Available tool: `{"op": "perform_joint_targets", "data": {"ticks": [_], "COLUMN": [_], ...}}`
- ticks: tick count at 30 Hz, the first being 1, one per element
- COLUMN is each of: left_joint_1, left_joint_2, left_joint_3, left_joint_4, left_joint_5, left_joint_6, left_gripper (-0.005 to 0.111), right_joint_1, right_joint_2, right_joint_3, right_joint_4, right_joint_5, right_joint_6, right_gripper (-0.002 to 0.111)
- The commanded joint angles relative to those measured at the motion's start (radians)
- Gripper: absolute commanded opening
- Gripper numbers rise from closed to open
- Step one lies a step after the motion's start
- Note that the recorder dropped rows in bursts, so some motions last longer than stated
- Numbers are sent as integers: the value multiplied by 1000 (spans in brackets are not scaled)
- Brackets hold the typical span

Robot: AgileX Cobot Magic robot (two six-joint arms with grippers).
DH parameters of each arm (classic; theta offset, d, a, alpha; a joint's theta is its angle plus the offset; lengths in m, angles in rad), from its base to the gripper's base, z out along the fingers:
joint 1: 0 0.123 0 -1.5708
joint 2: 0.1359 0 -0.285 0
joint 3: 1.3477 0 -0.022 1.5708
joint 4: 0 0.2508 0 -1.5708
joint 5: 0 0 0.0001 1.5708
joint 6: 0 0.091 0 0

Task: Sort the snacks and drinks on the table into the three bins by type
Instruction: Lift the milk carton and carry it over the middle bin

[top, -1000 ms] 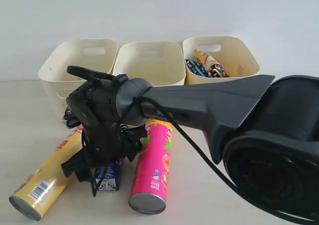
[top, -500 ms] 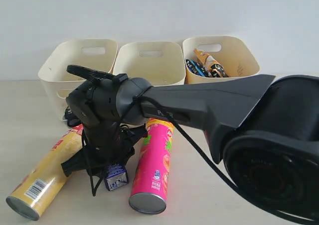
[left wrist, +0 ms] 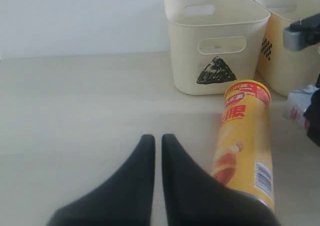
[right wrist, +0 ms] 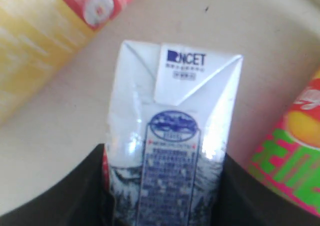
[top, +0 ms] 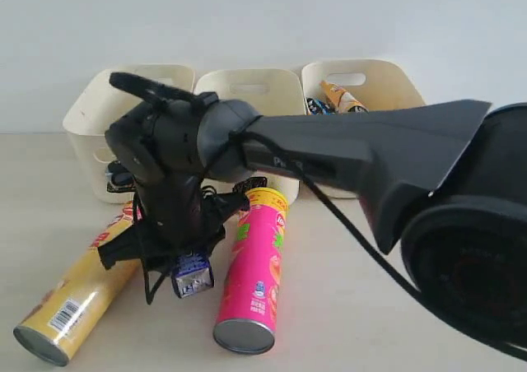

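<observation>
Lifting a blue and white drink carton (top: 192, 276) off the desk (top: 346, 306), the right jaws are clamped on its two sides, and it hangs tilted and just clear of the surface. A second ago the same carton lay on its side on the desk with those jaws spread wide around it, so the pick-up appears to be made and the carry to a bin comes next. Close to one side of the right jaws lies the yellow chip tube (top: 74, 294), close to the other the pink-red chip tube (top: 255, 273), both still on their sides and unsorted. Beyond the jaws stand the three cream bins; the right-hand bin (top: 395, 92) already holds crinkly snack bags (top: 342, 100), so the drink probably belongs in the middle bin (top: 247, 92) or the left bin (top: 90, 117), though their contents cannot be made out here. The left jaws are pressed together on nothing, well above bare desk, with the yellow tube just beside them.
</observation>
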State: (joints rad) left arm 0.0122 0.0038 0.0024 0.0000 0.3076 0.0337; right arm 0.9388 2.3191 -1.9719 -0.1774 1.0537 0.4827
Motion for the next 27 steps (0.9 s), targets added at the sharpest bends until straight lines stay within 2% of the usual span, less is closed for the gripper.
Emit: {"op": "perform_joint_targets", "data": {"ticks": [1, 5, 13, 18, 27], "left_joint_1": [4, 4, 4, 4, 4], "left_joint_2": [-4, -4, -4, -4, -4], "left_joint_3": [-2, -2, -2, -2, -2], "left_joint_4": [-7, -7, -7, -7, -7], "left_joint_5": [-12, -12, -12, -12, -12], "left_joint_6": [0, 0, 0, 0, 0], "left_gripper": [4, 4, 4, 4, 4], "right_joint_1": [0, 0, 0, -13, -114], "right_joint_2": [-82, -146, -243, -264, -264], "right_joint_3": [-6, -6, -6, -6, -6], "right_joint_4": [-22, -55, -274, -303, -281], "right_joint_5": [12, 27, 30, 9, -208], "right_joint_6": [3, -51, -183, -280, -318], "right_gripper": [0, 0, 0, 0, 0]}}
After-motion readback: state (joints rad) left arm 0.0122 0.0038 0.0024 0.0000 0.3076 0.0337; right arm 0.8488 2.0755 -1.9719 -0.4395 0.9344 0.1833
